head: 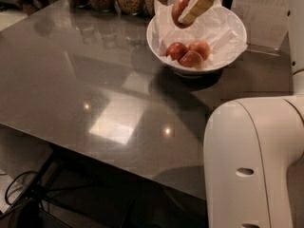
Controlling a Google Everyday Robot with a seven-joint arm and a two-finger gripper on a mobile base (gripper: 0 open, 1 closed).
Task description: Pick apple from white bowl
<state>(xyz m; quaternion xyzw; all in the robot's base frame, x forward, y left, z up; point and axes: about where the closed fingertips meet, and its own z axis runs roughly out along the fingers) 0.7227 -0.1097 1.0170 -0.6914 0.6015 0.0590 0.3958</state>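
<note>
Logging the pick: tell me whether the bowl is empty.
No: three apples lie on the paper in the bowl, while the gripper holds a fourth apple above its far-left rim.

Single high camera looks down across the desk [71,89], robot's body [251,165] near right; gripper [184,11] holds apple [177,6] at top edge.
</note>
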